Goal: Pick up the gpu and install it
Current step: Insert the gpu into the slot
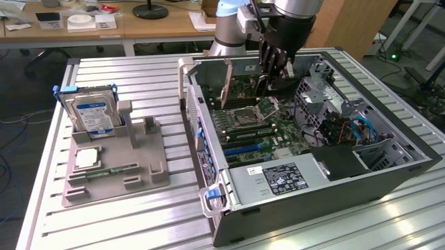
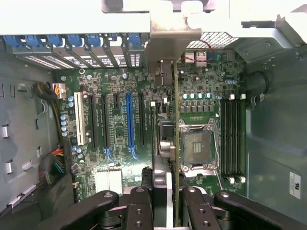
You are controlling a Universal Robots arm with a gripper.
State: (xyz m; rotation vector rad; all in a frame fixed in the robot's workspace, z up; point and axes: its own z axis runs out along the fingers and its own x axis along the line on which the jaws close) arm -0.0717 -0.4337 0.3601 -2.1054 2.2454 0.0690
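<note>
Your claw (image 2: 168, 196) is clenched on the gpu (image 2: 167, 134), with one finger on each flat side of the thin card. The claw (image 1: 273, 78) is over the open computer case (image 1: 389, 172) that lies on the bench (image 1: 125, 219). You see the card on its edge over the motherboard (image 2: 120, 120), between the long blue slot (image 2: 128, 120) and the processor socket (image 2: 196, 146). Its pale metal bracket (image 2: 165, 48) points to the wall with the blue clips. Whether the card already sits in a slot, I cannot tell.
</note>
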